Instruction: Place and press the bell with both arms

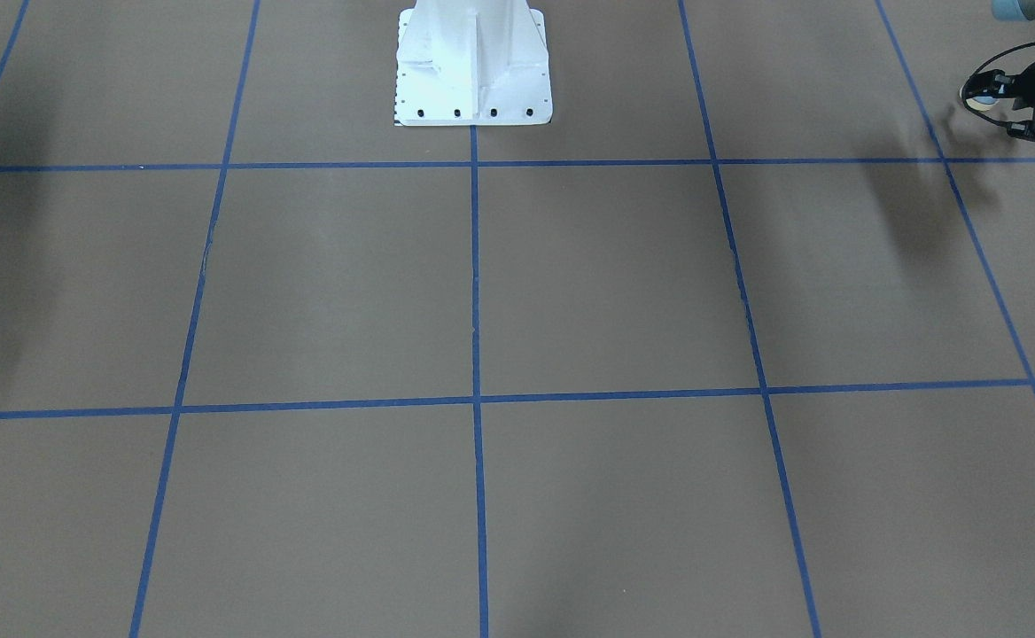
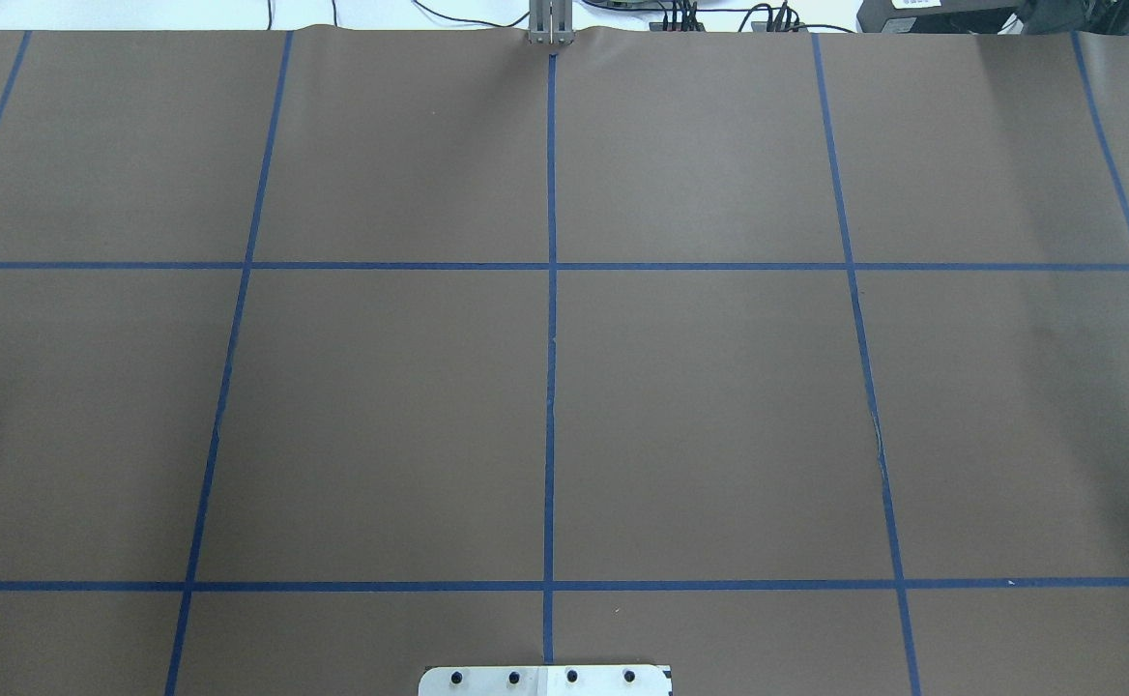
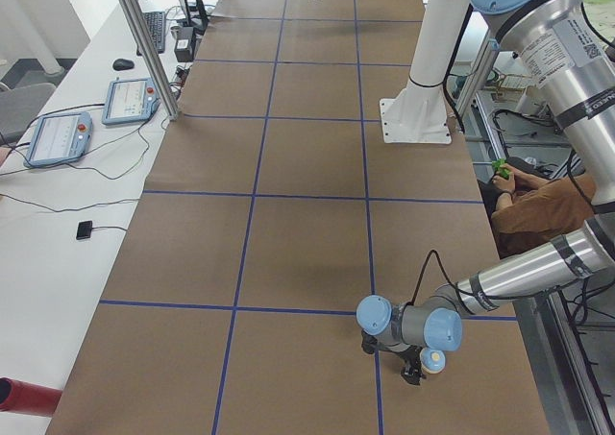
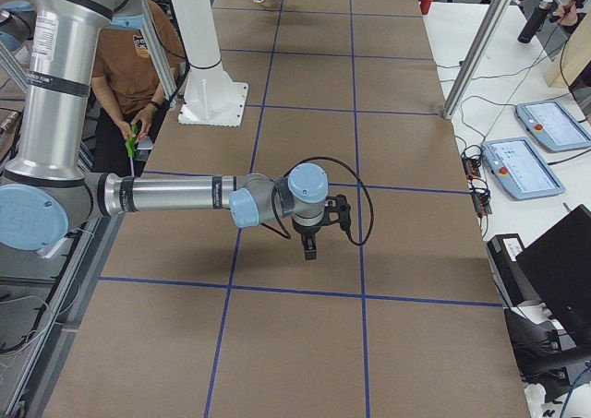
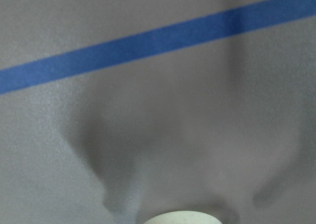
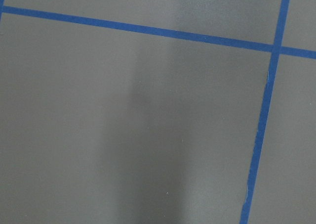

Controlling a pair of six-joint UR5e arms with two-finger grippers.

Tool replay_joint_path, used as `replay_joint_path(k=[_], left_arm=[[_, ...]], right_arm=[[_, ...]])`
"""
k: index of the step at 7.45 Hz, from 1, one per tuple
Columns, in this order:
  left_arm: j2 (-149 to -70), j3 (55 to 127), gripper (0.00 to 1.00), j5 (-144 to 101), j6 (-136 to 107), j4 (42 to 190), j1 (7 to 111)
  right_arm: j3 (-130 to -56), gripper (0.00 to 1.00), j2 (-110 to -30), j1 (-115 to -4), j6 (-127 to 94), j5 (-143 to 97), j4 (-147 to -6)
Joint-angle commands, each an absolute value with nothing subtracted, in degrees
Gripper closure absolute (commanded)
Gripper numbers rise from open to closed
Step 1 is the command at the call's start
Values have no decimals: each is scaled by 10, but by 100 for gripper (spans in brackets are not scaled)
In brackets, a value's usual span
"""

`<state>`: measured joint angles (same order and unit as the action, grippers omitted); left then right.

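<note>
The bell [image 1: 980, 102] shows as a small cream and light-blue shape between the black fingers of my left gripper [image 1: 983, 91], at the table's end on my left. The gripper is open around it, low over the brown mat. It also shows in the exterior left view [image 3: 432, 360], and its cream top [image 5: 180, 218] peeks in at the bottom edge of the left wrist view. My right gripper [image 4: 308, 250] hangs pointing down above the mat near the other end. It is open. The right wrist view shows only mat and tape.
The white pedestal [image 1: 473, 71] is bolted at the robot's side of the table. Blue tape lines [image 2: 550, 387] grid the brown mat. A seated person [image 3: 524, 200] is beside the table behind the robot. Teach pendants [image 3: 58, 137] lie on a white side table.
</note>
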<state>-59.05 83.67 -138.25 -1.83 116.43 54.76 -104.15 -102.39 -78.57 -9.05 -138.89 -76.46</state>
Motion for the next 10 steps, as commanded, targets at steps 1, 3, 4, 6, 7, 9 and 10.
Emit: replay_joint_path(k=[1, 3, 4, 6, 7, 9, 10], left_arm=[[-589, 837, 0, -1383, -20, 1165, 542], [-589, 837, 0, -1383, -22, 1165, 539], [-589, 837, 0, -1383, -28, 1165, 538], [-589, 837, 1, -1391, -29, 1167, 534], [-589, 837, 1, -1398, -29, 1167, 531], [-589, 836, 1, -1398, -33, 1167, 526], [-589, 834, 1, -1397, -34, 1167, 525]], right_arm=[[-1042, 0, -1025, -786, -91, -1392, -765], [-1041, 0, -1026, -786, -91, -1392, -767], [-1041, 0, -1026, -786, -91, -1392, -767], [-1041, 0, -1026, -786, -91, -1392, -769], [-1040, 0, -1026, -786, -91, -1392, -769], [-1041, 0, -1026, -786, -91, -1392, -769], [-1040, 0, -1026, -786, -91, -1392, -769]])
